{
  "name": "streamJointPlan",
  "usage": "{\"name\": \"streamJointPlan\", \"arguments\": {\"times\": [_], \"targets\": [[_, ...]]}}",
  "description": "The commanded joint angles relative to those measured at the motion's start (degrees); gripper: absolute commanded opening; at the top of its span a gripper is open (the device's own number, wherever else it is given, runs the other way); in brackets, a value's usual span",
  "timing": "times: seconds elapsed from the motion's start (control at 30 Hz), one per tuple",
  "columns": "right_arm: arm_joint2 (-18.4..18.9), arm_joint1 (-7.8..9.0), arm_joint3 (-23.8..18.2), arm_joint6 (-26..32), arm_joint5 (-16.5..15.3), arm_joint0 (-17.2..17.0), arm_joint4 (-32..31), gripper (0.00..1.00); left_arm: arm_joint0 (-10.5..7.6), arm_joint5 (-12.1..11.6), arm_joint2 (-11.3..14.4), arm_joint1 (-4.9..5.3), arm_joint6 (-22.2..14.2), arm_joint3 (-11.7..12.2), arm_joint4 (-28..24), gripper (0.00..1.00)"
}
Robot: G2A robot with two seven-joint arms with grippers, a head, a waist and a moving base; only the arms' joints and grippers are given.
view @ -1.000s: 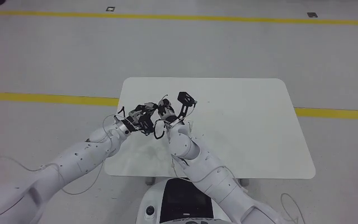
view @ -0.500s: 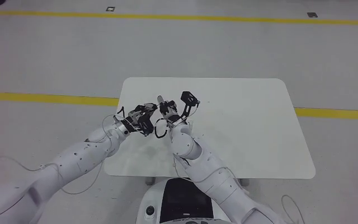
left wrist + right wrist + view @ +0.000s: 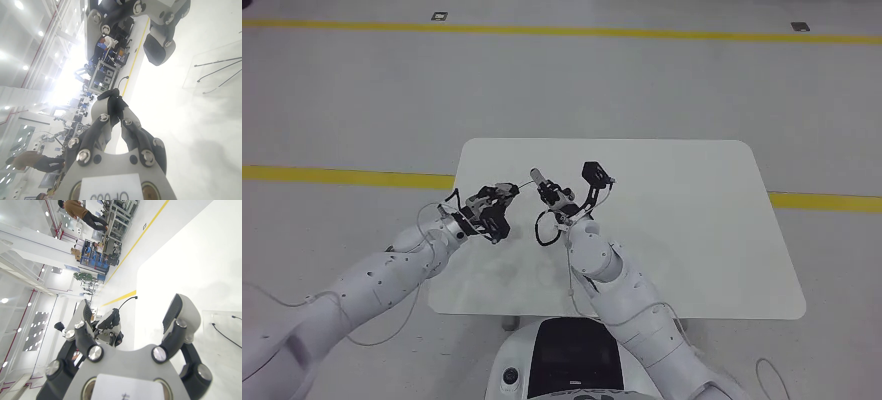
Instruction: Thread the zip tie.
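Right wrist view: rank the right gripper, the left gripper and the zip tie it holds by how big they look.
1. right gripper: largest, but nearest the camera.
2. left gripper: farther off.
3. zip tie: smallest, a thin black strip sticking out of the left gripper.

A: Zip tie (image 3: 121,81) colour?
B: Plain black along its whole length; no markings seen.
A: Left tool (image 3: 113,95) gripping it?
B: Pale grey-white finger shells, black links, silver screw heads.
A: Right tool (image 3: 131,300)?
B: White finger shells, black pads (image 3: 171,311) with fine ribbing, black links, silver bolts.
A: Table (image 3: 692,230)?
B: White, unpatterned.
A: Past the tool tips?
B: Floor (image 3: 642,90) pale grey, crossed by a yellow line (image 3: 542,31).
A: Spare ties (image 3: 217,62) off to the side of the left tool?
B: Also black, thin, lying on a clear sheet (image 3: 192,75) with the white table showing through.
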Motion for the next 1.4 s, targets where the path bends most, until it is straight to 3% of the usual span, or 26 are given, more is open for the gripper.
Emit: {"name": "streamJointPlan", "arguments": {"times": [0.0, 0.2, 0.3, 0.5, 0.63, 0.83, 0.97, 1.1, 1.37], "targets": [[-0.1, -0.01, 0.0, -0.2, 0.0, 0.0, -0.1, 1.00, -0.03, 0.1, 0.0, 0.00, 0.1, 0.0, 0.0, 0.00], [-0.1, -0.01, 0.0, -0.2, 0.0, 0.0, -0.1, 1.00, -0.03, 0.1, 0.0, 0.00, 0.1, 0.0, 0.0, 0.00], [1.1, 0.13, -0.1, 0.0, -1.0, -0.5, 1.6, 1.00, 0.11, -2.1, -1.0, -0.11, 1.5, 1.2, -1.1, 0.00], [7.0, 1.32, 0.9, 9.9, -7.8, -1.0, 10.5, 1.00, 0.32, -6.6, -3.2, -0.31, 11.5, 6.3, -3.4, 0.00], [8.4, 1.77, 1.8, 13.2, -9.1, -0.6, 12.8, 1.00, -0.80, -11.0, -4.0, -0.86, 17.7, 9.9, -2.9, 0.00], [8.1, 2.11, 3.3, 16.0, -9.9, 0.5, 13.4, 1.00, -3.56, -16.1, -4.7, -2.29, 22.7, 14.5, -1.5, 0.00], [7.8, 2.33, 4.5, 18.5, -10.7, 1.1, 14.3, 1.00, -5.73, -17.1, -3.2, -3.29, 27.0, 17.4, 0.0, 0.00], [8.0, 2.61, 5.9, 23.6, -11.9, 1.9, 16.8, 1.00, -8.73, -16.4, 1.8, -4.22, 31.0, 21.8, 0.0, 0.00], [8.1, 2.62, 6.0, 23.9, -11.8, 1.7, 17.7, 1.00, -8.72, -15.5, 2.3, -4.32, 30.0, 22.0, 0.0, 0.00]]}}
